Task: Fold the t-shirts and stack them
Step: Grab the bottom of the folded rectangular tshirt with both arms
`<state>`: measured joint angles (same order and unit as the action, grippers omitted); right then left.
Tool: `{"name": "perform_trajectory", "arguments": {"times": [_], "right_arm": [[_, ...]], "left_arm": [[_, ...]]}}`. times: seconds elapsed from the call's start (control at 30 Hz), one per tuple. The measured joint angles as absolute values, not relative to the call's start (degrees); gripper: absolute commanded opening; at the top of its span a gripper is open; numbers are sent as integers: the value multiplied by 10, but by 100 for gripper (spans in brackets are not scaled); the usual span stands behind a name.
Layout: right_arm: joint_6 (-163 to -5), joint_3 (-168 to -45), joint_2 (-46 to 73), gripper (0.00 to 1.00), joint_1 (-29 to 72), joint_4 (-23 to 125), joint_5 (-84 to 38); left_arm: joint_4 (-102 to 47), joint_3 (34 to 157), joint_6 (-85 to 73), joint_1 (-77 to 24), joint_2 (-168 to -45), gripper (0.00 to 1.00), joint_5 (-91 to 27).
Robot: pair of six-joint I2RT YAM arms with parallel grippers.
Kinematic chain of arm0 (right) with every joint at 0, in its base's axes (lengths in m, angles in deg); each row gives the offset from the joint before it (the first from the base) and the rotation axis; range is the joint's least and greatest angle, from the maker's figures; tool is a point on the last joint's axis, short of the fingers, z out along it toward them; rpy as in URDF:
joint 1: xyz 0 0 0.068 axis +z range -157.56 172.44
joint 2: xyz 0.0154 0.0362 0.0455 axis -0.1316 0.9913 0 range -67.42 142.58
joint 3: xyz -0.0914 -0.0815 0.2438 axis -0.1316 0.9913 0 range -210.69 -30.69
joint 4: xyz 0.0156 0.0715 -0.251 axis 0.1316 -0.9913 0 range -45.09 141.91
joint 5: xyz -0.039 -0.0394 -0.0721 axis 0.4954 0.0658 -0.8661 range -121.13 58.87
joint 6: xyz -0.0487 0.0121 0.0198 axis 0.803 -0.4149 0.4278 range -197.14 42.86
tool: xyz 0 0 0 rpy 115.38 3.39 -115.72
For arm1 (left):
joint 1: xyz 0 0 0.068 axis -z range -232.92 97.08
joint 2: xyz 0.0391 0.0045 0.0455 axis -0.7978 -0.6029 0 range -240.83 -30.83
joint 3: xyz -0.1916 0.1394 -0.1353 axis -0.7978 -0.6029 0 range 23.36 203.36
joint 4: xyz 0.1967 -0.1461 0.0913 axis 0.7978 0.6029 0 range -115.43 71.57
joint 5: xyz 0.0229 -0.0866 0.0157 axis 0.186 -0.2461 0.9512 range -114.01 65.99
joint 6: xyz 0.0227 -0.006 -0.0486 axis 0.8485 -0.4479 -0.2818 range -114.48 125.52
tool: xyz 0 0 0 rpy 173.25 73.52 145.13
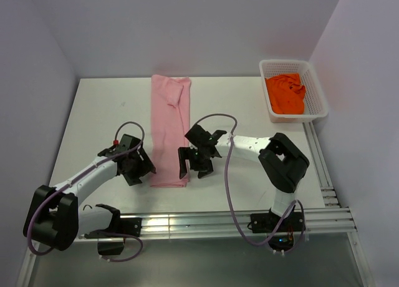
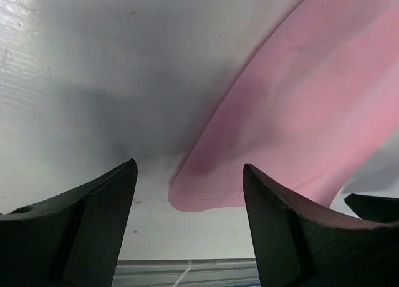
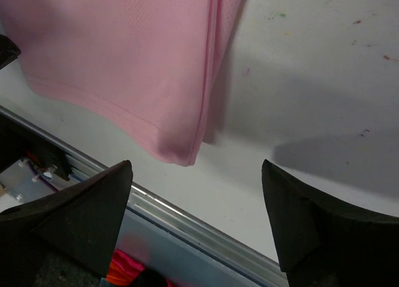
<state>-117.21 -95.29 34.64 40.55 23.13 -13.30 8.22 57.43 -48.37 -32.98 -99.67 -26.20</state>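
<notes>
Basket (image 1: 317, 93) far right, holding crumpled orange t-shirt (image 1: 285, 93). Pink t-shirt (image 1: 169, 128) folded long — flanked by left gripper (image 2: 190, 165) and right gripper (image 3: 196, 163), both wide, empty.

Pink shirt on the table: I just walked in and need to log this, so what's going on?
The pink t-shirt lies folded into a long strip on the table. The left gripper and right gripper, both open, flank its near end, holding nothing. The orange t-shirt sits crumpled in the white basket, not yet folded.
</notes>
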Motion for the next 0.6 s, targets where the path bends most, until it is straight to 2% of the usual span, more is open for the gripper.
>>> {"name": "perform_trajectory", "arguments": {"times": [0.07,0.17,0.2,0.27,0.3,0.37,0.4,0.43,0.47,0.53,0.57,0.6], "right_arm": [[-1176,-953,356,86,412,237,-128],[-1182,-951,366,75,418,253,-123],[-1182,-951,370,65,420,258,-121],[-1186,-951,382,54,423,268,-115],[-1187,-951,387,43,424,273,-110],[-1190,-952,394,31,427,281,-107],[-1192,-952,398,20,428,284,-105],[-1193,-951,402,18,429,286,-103],[-1194,-951,404,15,431,288,-105],[-1195,-951,405,10,432,290,-105],[-1196,-950,405,9,433,291,-105],[-1196,-949,405,7,433,292,-105]], "left_arm": [[81,570,-487,-324,-994,74,-263],[75,561,-493,-316,-994,72,-264],[71,556,-495,-315,-994,72,-266],[67,554,-499,-313,-993,70,-270],[64,554,-500,-312,-993,67,-271],[55,551,-503,-311,-993,62,-271],[52,549,-504,-311,-994,57,-272],[49,548,-507,-311,-994,55,-272],[44,545,-509,-311,-995,48,-273],[37,544,-511,-311,-998,40,-273],[33,543,-513,-311,-1002,30,-274],[28,543,-514,-311,-1005,13,-274]]}}
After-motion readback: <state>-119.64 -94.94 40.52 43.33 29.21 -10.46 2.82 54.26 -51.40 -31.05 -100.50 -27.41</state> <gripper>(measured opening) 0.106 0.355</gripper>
